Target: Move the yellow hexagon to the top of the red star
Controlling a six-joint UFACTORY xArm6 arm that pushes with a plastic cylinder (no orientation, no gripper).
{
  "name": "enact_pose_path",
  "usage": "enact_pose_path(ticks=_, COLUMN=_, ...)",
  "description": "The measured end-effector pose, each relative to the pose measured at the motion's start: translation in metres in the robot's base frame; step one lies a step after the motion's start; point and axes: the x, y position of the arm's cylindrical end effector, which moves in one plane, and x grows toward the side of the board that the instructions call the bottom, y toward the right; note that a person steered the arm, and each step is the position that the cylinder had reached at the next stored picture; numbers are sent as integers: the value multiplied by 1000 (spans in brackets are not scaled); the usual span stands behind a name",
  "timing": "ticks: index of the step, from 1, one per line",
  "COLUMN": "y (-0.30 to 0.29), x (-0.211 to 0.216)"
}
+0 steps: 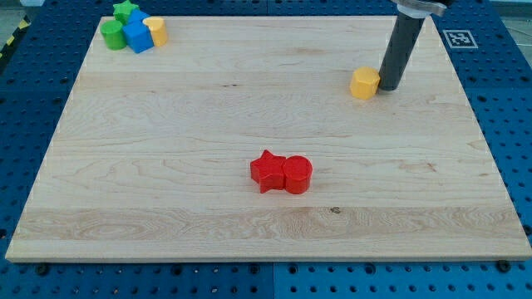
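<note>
The yellow hexagon [364, 84] sits at the view's upper right of the wooden board. My tip [388, 85] stands right beside it, on its right, touching or nearly touching it. The red star [267, 171] lies near the board's middle, lower down and to the left of the hexagon. A red cylinder [298, 175] touches the star's right side.
A cluster sits at the board's top left corner: a green star [125, 11], a green cylinder [112, 35], a blue block [137, 36] and a second yellow block [155, 30]. The wooden board [166, 183] lies on a blue pegboard table.
</note>
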Motion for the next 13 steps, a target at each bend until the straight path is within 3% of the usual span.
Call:
enact_pose_path(ticks=3, y=-54, x=0)
enact_pose_path(ticks=13, y=-126, x=4)
